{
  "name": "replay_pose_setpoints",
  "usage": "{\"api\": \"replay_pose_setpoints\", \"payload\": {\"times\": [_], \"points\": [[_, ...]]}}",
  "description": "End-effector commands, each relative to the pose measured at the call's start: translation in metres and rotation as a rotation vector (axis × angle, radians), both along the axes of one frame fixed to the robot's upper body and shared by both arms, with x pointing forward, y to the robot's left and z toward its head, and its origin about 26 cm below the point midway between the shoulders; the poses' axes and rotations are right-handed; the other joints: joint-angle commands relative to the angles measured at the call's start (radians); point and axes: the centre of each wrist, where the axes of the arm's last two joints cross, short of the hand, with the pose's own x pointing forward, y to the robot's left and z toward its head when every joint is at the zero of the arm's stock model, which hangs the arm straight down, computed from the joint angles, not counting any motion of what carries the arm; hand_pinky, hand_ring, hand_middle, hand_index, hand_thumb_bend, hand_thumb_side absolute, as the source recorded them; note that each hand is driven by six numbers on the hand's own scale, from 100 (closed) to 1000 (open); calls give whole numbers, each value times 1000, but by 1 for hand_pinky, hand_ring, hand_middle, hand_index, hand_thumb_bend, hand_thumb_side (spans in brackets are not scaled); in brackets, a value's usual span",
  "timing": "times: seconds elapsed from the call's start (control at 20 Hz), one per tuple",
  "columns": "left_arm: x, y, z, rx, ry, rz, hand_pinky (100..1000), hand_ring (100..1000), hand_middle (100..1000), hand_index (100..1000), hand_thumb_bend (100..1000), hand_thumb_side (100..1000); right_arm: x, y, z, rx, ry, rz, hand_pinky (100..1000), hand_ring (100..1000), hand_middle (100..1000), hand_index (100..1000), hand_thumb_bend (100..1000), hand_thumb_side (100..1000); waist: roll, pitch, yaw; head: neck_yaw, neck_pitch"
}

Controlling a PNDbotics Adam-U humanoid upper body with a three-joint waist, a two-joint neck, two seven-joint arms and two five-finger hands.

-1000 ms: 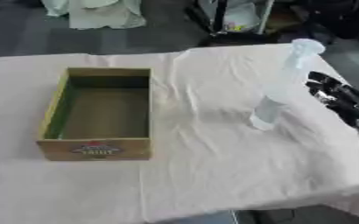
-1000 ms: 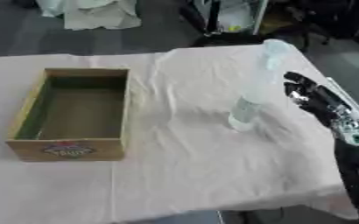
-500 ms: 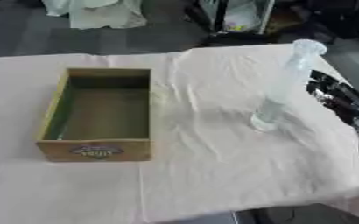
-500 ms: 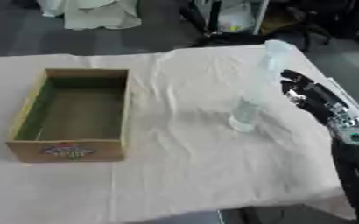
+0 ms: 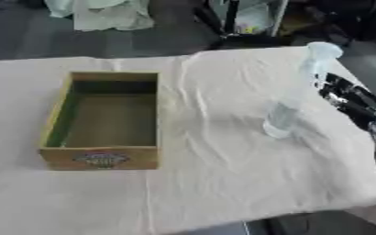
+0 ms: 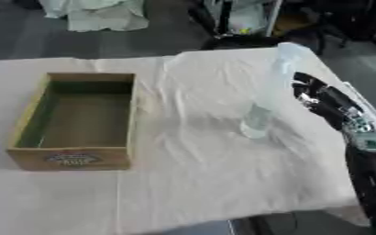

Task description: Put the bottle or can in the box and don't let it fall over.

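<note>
A tall clear plastic bottle (image 6: 268, 94) stands upright on the cloth-covered table, right of centre. An open wooden box (image 5: 107, 119) with a green inner wall and a label on its front sits at the left, with nothing inside. My right hand (image 6: 319, 98) comes in from the right edge, just right of the bottle and apart from it, its fingers (image 5: 344, 92) fairly straight and pointing up the table. No left hand shows in either view.
A wrinkled beige cloth (image 5: 215, 183) covers the whole table, whose front edge runs along the bottom and whose right edge lies close behind my hand. Beyond the far edge are a white bundle (image 5: 103, 13) and dark equipment (image 5: 247, 23) on the floor.
My right hand has crept a little closer to the bottle. The bottle and the box have stayed where they were.
</note>
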Motion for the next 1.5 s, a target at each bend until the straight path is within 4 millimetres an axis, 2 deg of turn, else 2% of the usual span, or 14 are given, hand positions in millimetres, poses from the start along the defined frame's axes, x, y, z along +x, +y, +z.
{"api": "replay_pose_setpoints", "payload": {"times": [0.05,1.5], "points": [[0,2,9,20,-26,-5,1000,1000,1000,771,100,804,4,-7,20,-26,-41,-9,1000,1000,1000,1000,100,470,2,-3,-1,2,-11],[0,2,9,19,-26,-7,1000,1000,1000,772,100,804,15,8,28,19,-74,13,1000,1000,1000,1000,100,470,5,0,-1,-1,-21]]}}
